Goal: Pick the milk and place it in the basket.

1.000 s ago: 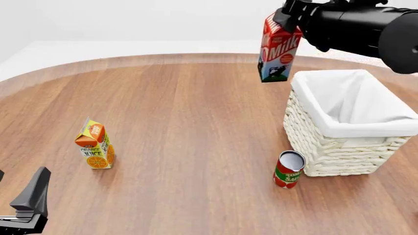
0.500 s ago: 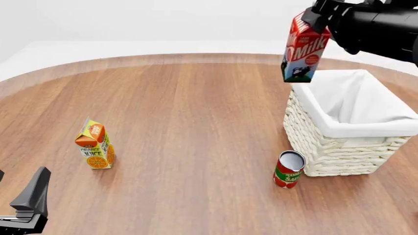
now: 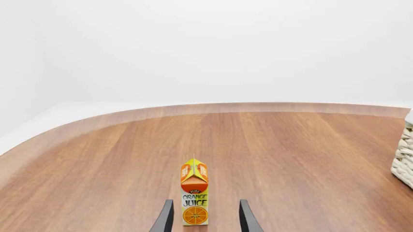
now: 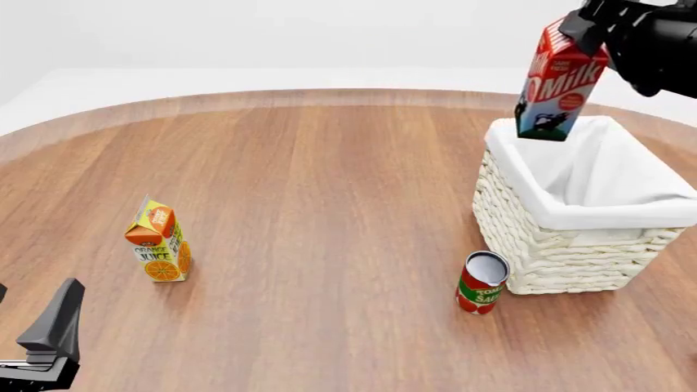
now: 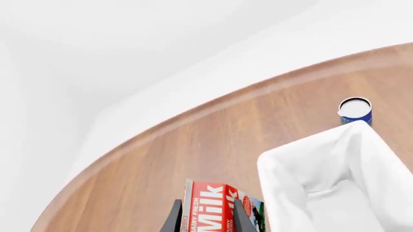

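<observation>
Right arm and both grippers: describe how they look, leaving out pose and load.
The right arm is a thick, rounded, glossy black body with no visible cables or markings. The right gripper has two slim dark flat fingers. The left gripper has matching thin black blade-like fingers, and looks dark grey and angular in the front view.

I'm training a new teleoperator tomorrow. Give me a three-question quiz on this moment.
1. True or false: the milk rests inside the basket.
2. Which claw holds the milk: (a) left, (b) right?
3. Fill in: the carton seen between the left claw's fingers is orange ____.

Key:
1. False; it hangs above the basket's rim.
2. b
3. juice
</observation>
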You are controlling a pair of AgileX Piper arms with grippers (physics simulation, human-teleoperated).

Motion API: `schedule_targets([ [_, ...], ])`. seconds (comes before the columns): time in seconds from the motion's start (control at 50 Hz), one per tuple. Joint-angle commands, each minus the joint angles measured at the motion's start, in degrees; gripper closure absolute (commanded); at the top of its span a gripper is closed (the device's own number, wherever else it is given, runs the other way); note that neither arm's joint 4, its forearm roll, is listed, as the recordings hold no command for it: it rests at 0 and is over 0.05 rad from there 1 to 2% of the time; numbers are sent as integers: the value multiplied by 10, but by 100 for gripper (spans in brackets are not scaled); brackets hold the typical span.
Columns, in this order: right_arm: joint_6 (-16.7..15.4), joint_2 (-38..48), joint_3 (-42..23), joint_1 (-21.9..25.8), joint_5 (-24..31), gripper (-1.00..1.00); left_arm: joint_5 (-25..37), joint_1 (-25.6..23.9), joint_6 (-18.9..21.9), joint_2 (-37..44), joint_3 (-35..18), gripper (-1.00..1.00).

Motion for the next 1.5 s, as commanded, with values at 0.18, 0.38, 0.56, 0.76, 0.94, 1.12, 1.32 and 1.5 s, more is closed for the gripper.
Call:
schedule_targets([
  [0.18, 0, -39, 7, -64, 2, 100, 0, 0, 0, 0, 0, -100],
  [0.38, -5, -47, 9, -92, 8, 100, 0, 0, 0, 0, 0, -100],
  [0.56, -6, -38, 10, -109, 2, 100, 0, 0, 0, 0, 0, -100],
  [0.76, -14, -11, -3, -122, -6, 100, 0, 0, 0, 0, 0, -100],
  [0.94, -14, 11, 5, -131, -25, 100, 0, 0, 0, 0, 0, -100],
  [1.12, -15, 23, 3, -140, -32, 100, 0, 0, 0, 0, 0, -100],
  [1.32, -19, 31, 8, -149, -41, 100, 0, 0, 0, 0, 0, -100],
  [1.5, -22, 40, 24, -154, -56, 100, 0, 0, 0, 0, 0, -100],
])
